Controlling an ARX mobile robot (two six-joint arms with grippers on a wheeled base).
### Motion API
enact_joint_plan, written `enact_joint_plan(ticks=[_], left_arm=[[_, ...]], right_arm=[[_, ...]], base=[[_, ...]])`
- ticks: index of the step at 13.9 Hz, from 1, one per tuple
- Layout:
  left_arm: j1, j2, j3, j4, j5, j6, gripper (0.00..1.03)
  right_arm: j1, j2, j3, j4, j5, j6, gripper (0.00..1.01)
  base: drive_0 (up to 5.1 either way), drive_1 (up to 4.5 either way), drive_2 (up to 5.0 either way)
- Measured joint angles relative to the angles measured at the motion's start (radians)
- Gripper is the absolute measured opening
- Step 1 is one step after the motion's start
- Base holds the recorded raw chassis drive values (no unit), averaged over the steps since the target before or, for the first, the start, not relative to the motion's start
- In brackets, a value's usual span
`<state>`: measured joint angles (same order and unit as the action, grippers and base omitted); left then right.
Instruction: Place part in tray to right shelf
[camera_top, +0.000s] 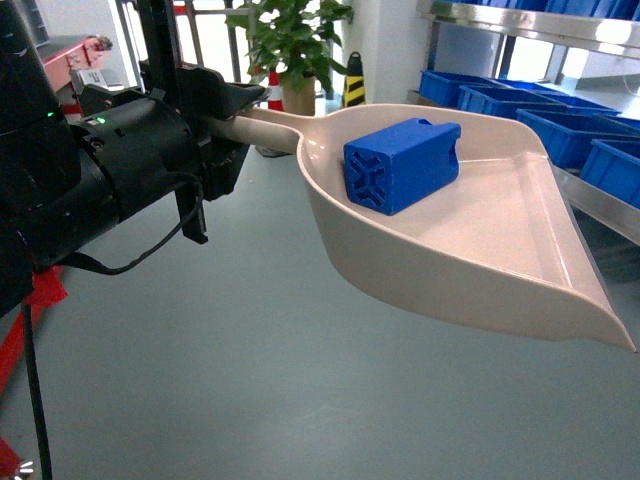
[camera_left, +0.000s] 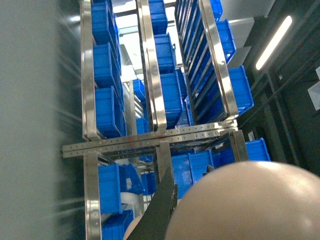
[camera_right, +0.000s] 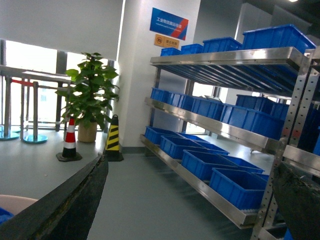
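In the head view we see the tray (camera_top: 480, 215) held in the air over the grey floor (camera_top: 220, 380), its handle running left into the left gripper (camera_top: 235, 125), whose jaws are closed around that handle. The part (camera_top: 402, 164) lies inside the tray, near the handle end, X-ribbed face toward the camera, well clear of the jaws and touching neither gripper. Tray lip points right, toward the right shelf (camera_top: 600, 205), which carries blue crates (camera_top: 570, 130); the lip is well short of the rail and does not touch it.

Left wrist view: tray underside (camera_left: 250, 205) fills the lower right, one dark finger (camera_left: 162, 210) beside it, shelf with crates behind.

Right wrist view: two dark fingers (camera_right: 65, 205) stand well apart, jaws spread with nothing between them; shelf (camera_right: 215, 127), potted plant (camera_right: 90, 95) and striped cones (camera_right: 113, 137) behind. A cream tray edge (camera_right: 12, 202) shows bottom left.
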<state>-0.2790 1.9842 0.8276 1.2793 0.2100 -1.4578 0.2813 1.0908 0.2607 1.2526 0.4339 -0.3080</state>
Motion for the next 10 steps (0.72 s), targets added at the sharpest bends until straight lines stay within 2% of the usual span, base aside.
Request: enact_joint_plan(ticks=[10], left_arm=[[-0.001, 0.000, 0.000, 0.000, 0.001, 0.000, 0.12]], right_arm=[[0.000, 0.000, 0.000, 0.001, 0.000, 0.000, 0.98]], base=[[-1.6, -1.56, -1.6]])
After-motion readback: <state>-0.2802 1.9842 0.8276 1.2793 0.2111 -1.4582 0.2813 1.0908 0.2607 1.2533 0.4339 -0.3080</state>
